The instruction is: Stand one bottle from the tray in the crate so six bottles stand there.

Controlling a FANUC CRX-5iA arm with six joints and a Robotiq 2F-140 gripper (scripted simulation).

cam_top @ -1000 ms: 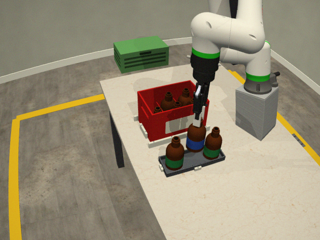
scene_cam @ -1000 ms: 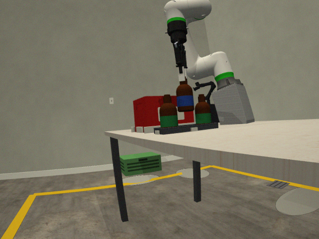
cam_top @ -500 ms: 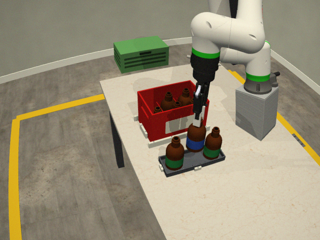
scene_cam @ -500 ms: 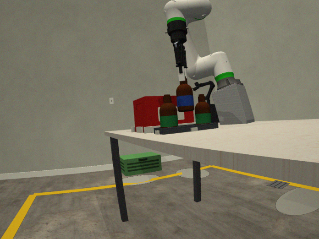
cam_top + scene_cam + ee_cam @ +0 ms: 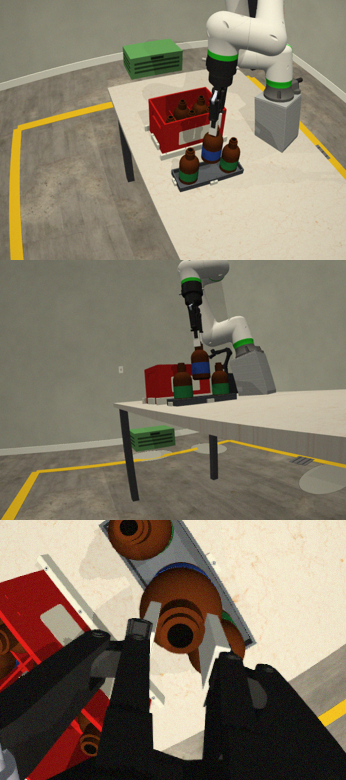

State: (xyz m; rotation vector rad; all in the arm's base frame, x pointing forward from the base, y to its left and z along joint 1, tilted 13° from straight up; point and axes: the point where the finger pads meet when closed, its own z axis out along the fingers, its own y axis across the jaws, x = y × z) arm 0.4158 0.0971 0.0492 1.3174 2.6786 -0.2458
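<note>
My gripper is shut on the neck of a brown bottle with a blue label and holds it upright, lifted above the middle of the dark grey tray. It also shows in the exterior view and in the wrist view, between my fingers. Two brown bottles with green labels stand on the tray, one at its left end and one at its right end. The red crate stands just behind the tray and holds several brown bottles.
The arm's grey pedestal stands on the table to the right of the crate. A green box lies on the floor beyond the table. The table's left edge runs close to the crate and tray.
</note>
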